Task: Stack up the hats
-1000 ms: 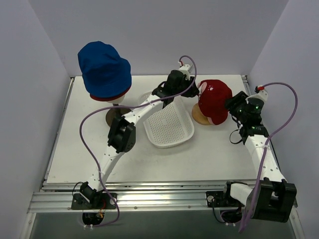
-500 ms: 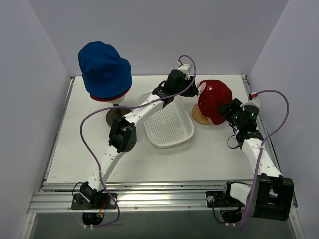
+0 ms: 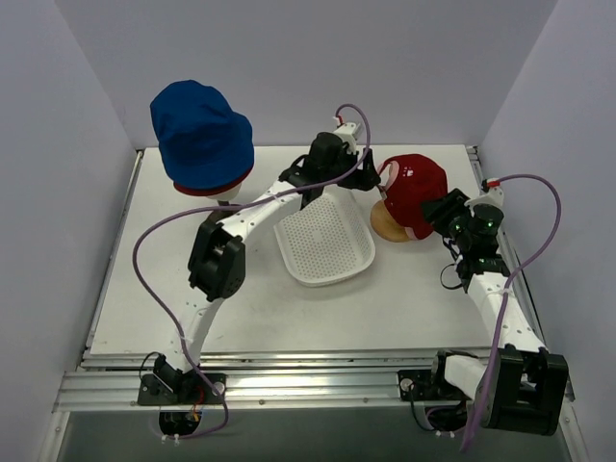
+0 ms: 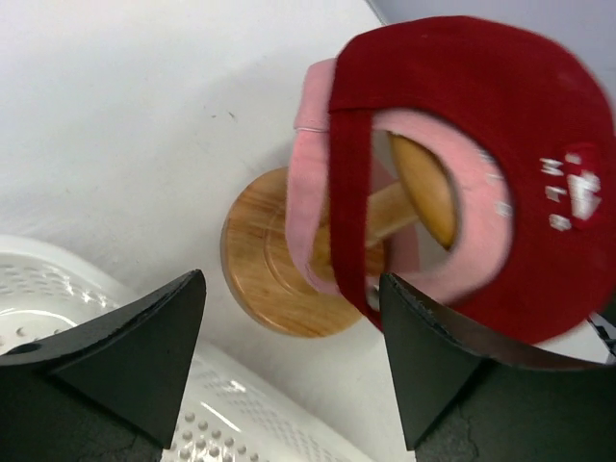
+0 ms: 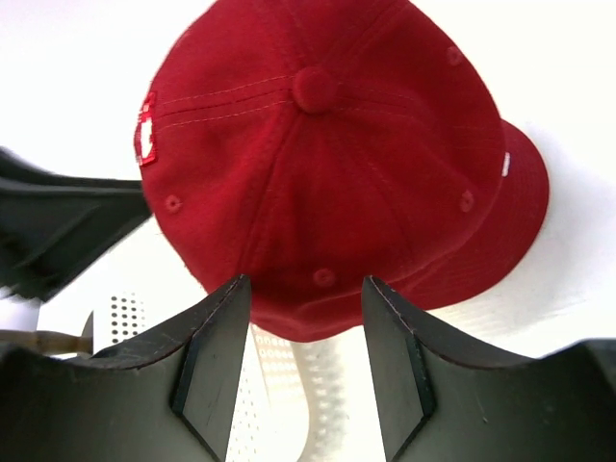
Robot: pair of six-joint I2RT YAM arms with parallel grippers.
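Note:
A blue bucket hat sits over a dark red bucket hat, of which only the rim shows, on a stand at the back left. At the back right a red peaked cap covers a pink peaked cap on a second stand with a round wooden base. My left gripper is open just left of these caps, holding nothing. On the caps' right side my right gripper is open, its fingers close to the red crown.
A white perforated basket lies tilted between the two stands, under my left forearm. The left stand's wooden base stands beside it. Walls close in the table at the back and on both sides.
My left gripper has opened and drawn back a little to the left from the caps. My right gripper has moved in closer to the red cap.

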